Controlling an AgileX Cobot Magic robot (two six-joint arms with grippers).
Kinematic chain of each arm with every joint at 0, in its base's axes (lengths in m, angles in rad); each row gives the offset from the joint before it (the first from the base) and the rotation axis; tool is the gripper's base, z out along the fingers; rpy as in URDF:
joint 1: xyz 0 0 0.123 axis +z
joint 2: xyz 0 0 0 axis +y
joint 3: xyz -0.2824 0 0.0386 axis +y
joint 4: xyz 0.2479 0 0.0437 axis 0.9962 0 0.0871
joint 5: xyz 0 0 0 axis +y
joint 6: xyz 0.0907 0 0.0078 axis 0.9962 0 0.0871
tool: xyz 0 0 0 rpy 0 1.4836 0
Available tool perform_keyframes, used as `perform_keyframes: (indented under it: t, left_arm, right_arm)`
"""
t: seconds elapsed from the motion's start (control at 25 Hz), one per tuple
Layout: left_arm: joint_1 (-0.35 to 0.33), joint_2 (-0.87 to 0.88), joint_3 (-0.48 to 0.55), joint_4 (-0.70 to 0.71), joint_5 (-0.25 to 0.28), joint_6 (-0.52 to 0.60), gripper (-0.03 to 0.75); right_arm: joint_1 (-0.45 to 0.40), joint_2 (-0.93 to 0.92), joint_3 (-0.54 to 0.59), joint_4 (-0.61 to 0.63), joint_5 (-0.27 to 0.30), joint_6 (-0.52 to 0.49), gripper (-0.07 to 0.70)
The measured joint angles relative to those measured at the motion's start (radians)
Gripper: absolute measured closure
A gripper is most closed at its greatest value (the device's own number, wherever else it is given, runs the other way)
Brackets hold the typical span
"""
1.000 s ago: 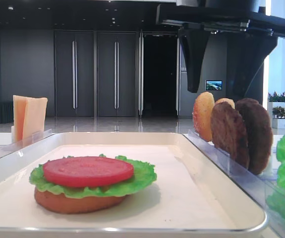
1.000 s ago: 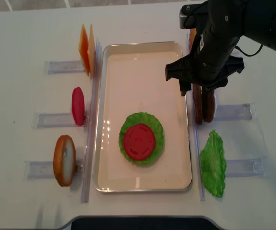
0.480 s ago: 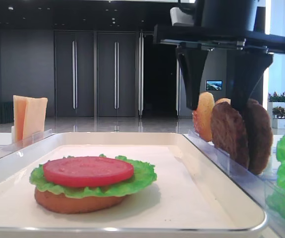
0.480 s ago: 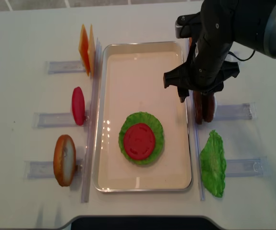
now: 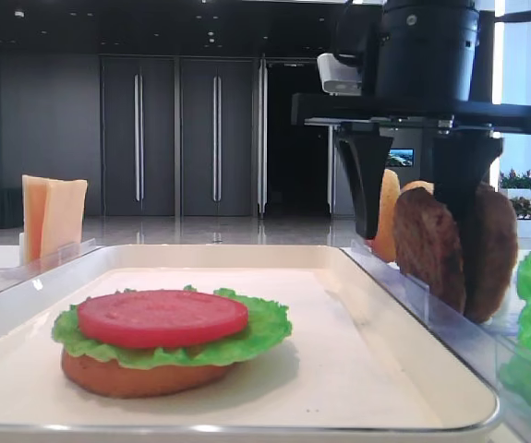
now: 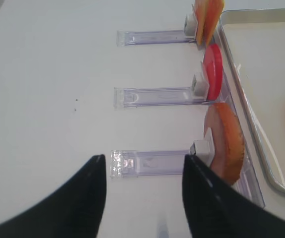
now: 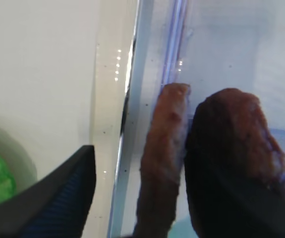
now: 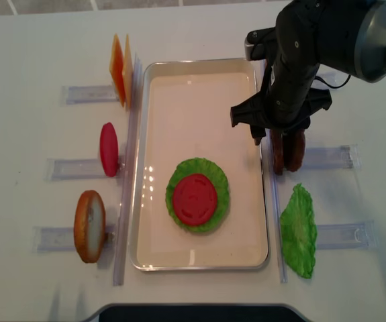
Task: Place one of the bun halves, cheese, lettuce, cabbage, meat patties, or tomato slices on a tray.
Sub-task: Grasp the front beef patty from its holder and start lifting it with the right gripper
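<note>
Two meat patties (image 8: 295,150) stand on edge in a clear rack right of the tray (image 8: 141,168). My right gripper (image 8: 281,132) is lowered over them and open. Its left finger (image 5: 367,198) hangs by the tray-side face of the nearer patty (image 5: 424,247), the other finger between the two patties. In the right wrist view that patty (image 7: 162,163) sits between the fingers with a gap on its left. A bun half (image 5: 136,378), lettuce (image 8: 216,178) and a tomato slice (image 8: 195,198) are stacked on the tray. My left gripper (image 6: 144,198) is open and holds nothing.
Left of the tray, clear racks hold cheese slices (image 8: 120,67), a tomato slice (image 8: 109,149) and a bun half (image 8: 89,225). To the right, a lettuce leaf (image 8: 298,231) stands below the patties, and more bun halves (image 5: 382,212) stand behind them.
My right gripper has come down from above the patties, so its fingers now straddle the nearer patty. The left gripper and the stack on the tray have not moved.
</note>
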Motion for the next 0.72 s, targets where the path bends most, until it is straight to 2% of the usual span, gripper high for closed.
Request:
perform_keyframes:
  t: [0.2, 0.44, 0.72]
  left_arm:
    - [0.0, 0.0, 0.0, 0.001, 0.0, 0.0, 0.335]
    - [0.0, 0.0, 0.0, 0.001, 0.0, 0.0, 0.335]
    - [0.0, 0.0, 0.0, 0.001, 0.0, 0.0, 0.335]
  right_arm:
    - [0.0, 0.001, 0.0, -0.003, 0.001, -0.005, 0.276]
    - [-0.001, 0.002, 0.0, -0.027, 0.018, -0.007, 0.458]
    - [-0.005, -0.006, -0.001, -0.037, 0.041, -0.007, 0.486]
